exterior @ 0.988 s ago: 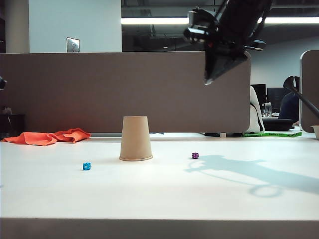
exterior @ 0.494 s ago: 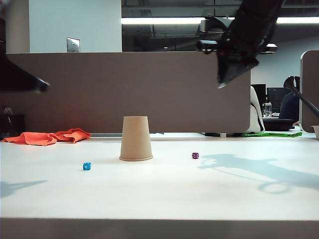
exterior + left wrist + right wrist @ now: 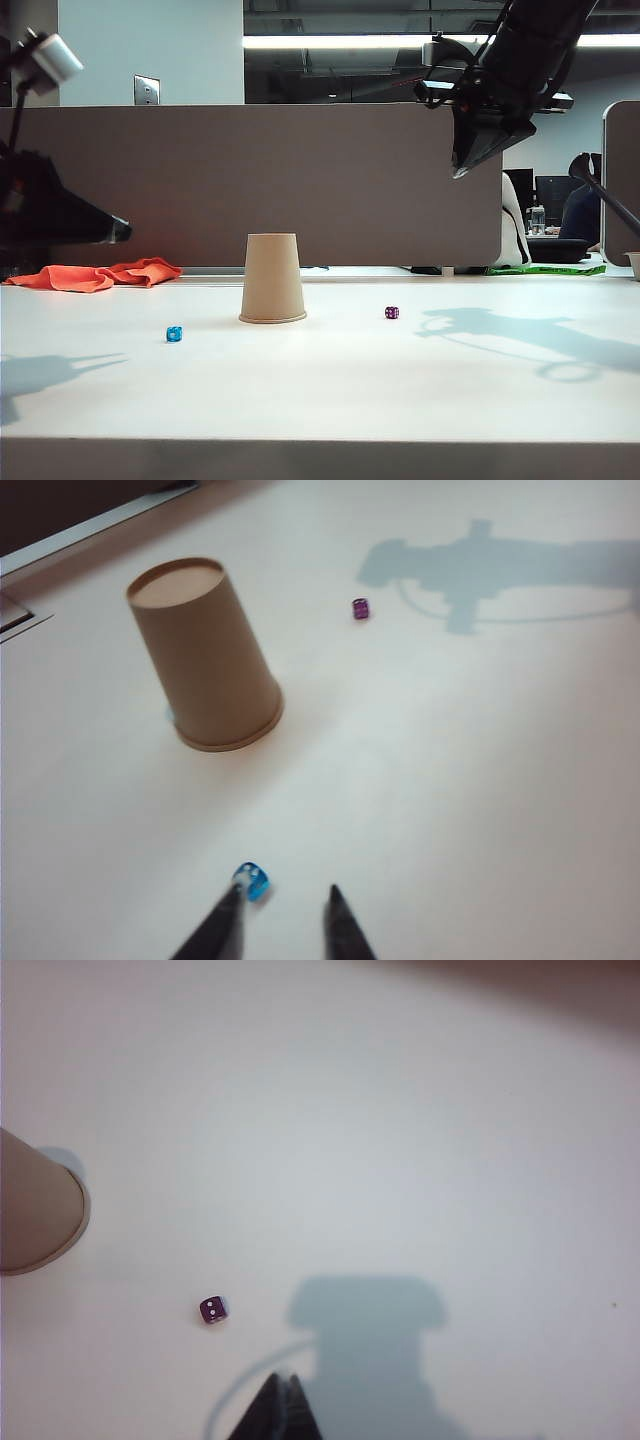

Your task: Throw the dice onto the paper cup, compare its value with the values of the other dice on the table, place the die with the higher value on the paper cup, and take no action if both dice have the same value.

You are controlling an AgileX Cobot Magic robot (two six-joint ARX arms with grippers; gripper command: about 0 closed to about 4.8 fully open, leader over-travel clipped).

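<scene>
You have the paper cup (image 3: 272,279) standing upside down, wide rim down, near the middle of the white table (image 3: 320,390). Taking the cup as the clock centre in the exterior view, the light blue die (image 3: 174,334) lies at about 8 o'clock, well apart from it, and the dark purple die (image 3: 392,313) lies at about 4 o'clock, also well apart. Both of the 2 dice sit on the bare table; neither is on the cup. An orange cloth (image 3: 95,275) lies at the back of the table, around 9 o'clock from the cup.

Your left gripper (image 3: 283,918) is in the air at the left edge of the exterior view (image 3: 118,232), above the table and well to the left of the cup. In its wrist view the 2 dark fingers stand apart with a clear gap between them and nothing in that gap. The light blue die (image 3: 251,881) shows just beside one fingertip (image 3: 234,898); you cannot tell from that view whether it touches it, though the exterior view shows the gripper well above the die. The cup (image 3: 205,659) and the purple die (image 3: 361,609) lie farther off on the table.

Your right gripper (image 3: 462,166) hangs high at the upper right of the exterior view, pointing down. In its wrist view (image 3: 283,1392) the fingers are pressed together with nothing between them. The purple die (image 3: 212,1311) lies on the table below it, 2 pale pips showing on its top face, with the edge of the cup (image 3: 38,1215) at the side.
</scene>
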